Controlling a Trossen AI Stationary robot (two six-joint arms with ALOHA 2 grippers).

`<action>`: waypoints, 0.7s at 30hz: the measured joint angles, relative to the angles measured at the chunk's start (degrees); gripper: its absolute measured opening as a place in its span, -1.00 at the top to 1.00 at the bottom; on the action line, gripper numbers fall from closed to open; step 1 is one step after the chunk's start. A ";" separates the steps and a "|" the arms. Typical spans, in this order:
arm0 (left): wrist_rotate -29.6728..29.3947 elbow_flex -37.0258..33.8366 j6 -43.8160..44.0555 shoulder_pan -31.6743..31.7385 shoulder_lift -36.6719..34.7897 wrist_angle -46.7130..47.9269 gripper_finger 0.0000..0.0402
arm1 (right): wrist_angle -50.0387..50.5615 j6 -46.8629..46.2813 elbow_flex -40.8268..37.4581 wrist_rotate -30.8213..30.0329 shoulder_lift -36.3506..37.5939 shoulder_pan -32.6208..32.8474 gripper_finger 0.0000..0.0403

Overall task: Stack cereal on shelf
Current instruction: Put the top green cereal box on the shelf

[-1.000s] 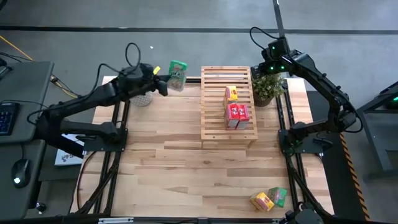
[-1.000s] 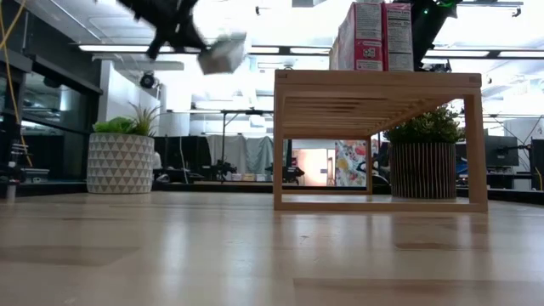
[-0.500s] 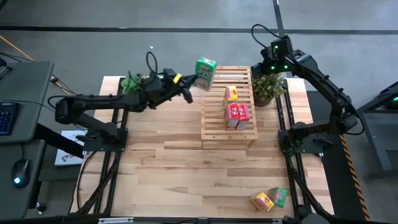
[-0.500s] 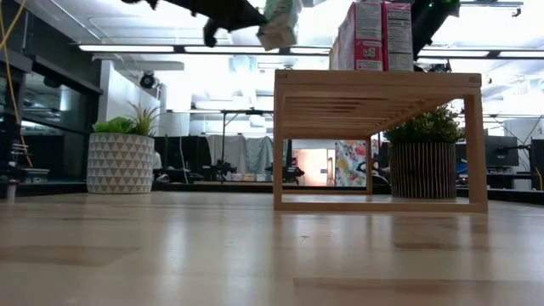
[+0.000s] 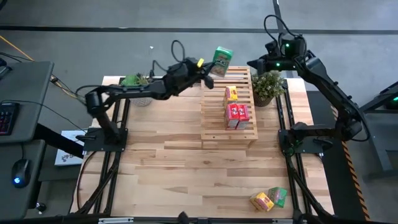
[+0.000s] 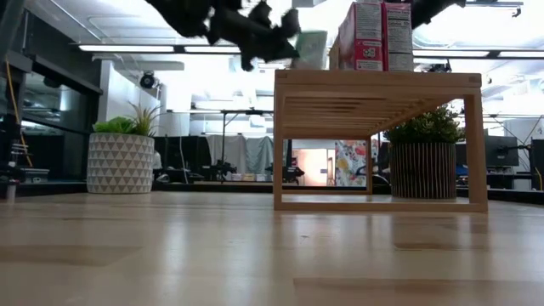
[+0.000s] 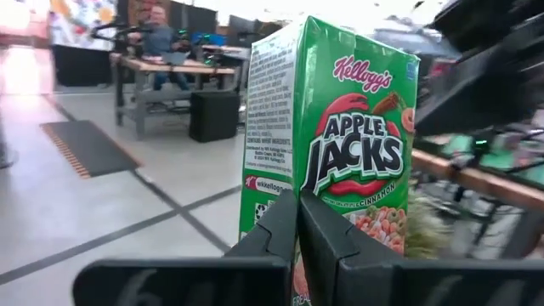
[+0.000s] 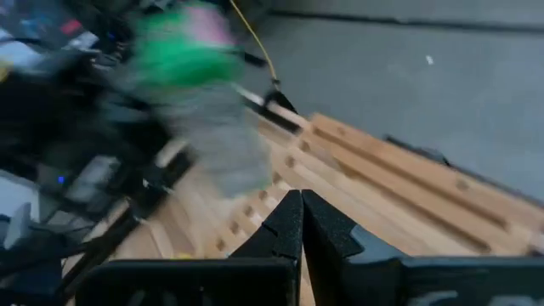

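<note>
My left gripper point(image 5: 209, 66) is shut on a green cereal box point(image 5: 222, 60), held in the air over the far left corner of the slatted wooden shelf point(image 5: 227, 127). The low view shows the box point(image 6: 310, 49) above the left end of the shelf top point(image 6: 378, 78). One yellow box point(image 5: 231, 94) and two red boxes point(image 5: 237, 116) stand on the slats. Another yellow box point(image 5: 262, 201) and a green one point(image 5: 278, 196) lie on the table's near right corner. My right gripper point(image 5: 254, 63) hangs shut above the shelf's far right corner. My left gripper holds the green cereal box by its lower end point(image 7: 270, 223). Its fingers point(image 7: 327, 236) stand close together in front of the box and hide the place of contact. They come about level from the table's left. The box is lifted clear and stands out beyond the fingertips.
A potted plant in a white patterned pot point(image 5: 138, 87) stands at the far left, under my left arm. A second plant point(image 5: 268, 87) stands just right of the shelf's far end, under my right arm. The near half of the wooden table point(image 5: 186, 174) is bare except for the two boxes at its right corner.
My left gripper has carried the green box through the air toward the table's right, from the right of the left plant to the shelf's far left corner, keeping hold of it. My right arm has shifted slightly at the far right.
</note>
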State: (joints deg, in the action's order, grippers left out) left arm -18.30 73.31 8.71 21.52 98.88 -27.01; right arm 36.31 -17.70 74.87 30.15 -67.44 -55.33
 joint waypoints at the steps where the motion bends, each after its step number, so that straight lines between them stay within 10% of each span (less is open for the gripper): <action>1: -0.36 1.09 0.00 0.37 1.48 0.17 1.00 | -1.54 0.00 0.00 0.03 -0.01 0.58 0.98; 21: -0.57 5.17 2.26 1.30 5.44 -0.25 1.00 | -18.05 2.92 0.02 -9.20 -2.90 7.48 -0.63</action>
State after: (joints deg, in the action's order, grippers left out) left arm -18.87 78.48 10.97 22.83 104.31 -27.27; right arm 18.26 -14.78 74.89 20.95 -70.34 -47.85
